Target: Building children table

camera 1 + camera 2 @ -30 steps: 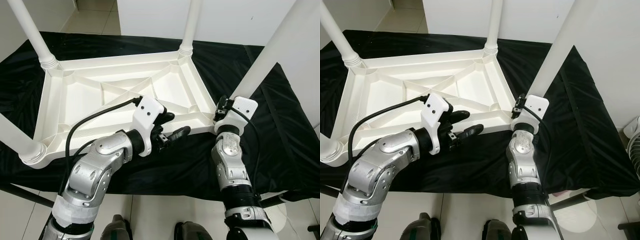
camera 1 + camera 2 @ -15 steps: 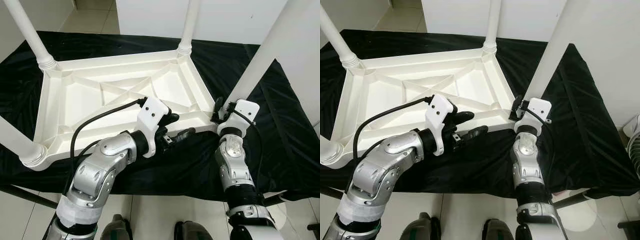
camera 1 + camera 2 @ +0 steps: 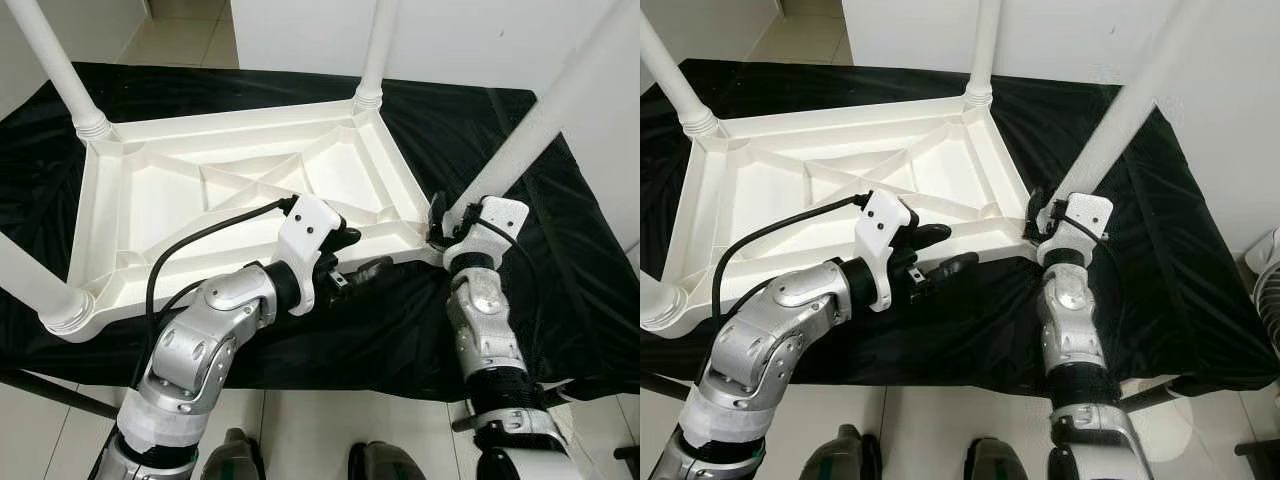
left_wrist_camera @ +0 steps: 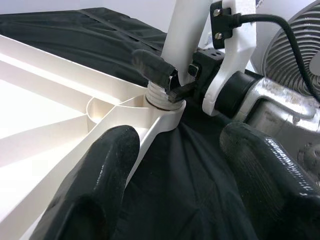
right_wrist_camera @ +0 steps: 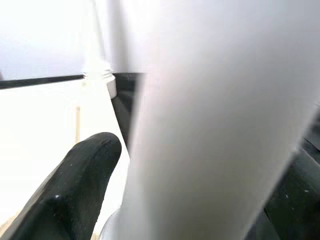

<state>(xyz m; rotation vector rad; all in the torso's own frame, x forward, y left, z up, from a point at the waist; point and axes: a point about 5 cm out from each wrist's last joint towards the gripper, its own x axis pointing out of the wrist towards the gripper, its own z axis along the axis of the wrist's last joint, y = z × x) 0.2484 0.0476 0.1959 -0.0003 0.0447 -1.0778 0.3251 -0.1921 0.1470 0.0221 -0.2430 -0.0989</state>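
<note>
A white plastic children's table (image 3: 150, 200) lies upside down on a black cloth (image 3: 560, 250), with its legs pointing up. My right gripper (image 3: 440, 222) is open around the base of the near right leg (image 3: 540, 120), just above its socket at the table's corner. The left wrist view shows the right gripper's black fingers (image 4: 155, 67) open around that leg (image 4: 187, 30). My left gripper (image 3: 358, 254) is open at the table's front rim, one finger over the rim and the other above the cloth. In the right wrist view the leg (image 5: 200, 125) runs between the two fingers (image 5: 75, 185).
Three other legs stand in their sockets: far left (image 3: 60, 70), far right (image 3: 378, 50) and near left (image 3: 30, 285). The cloth-covered surface ends just ahead of my feet (image 3: 385, 465). A fan (image 3: 1268, 275) stands on the floor at the right. Tiled floor lies beyond.
My right wrist has shifted a little to the right, and the near right leg leans further right. My left gripper has edged slightly toward that corner, still open.
</note>
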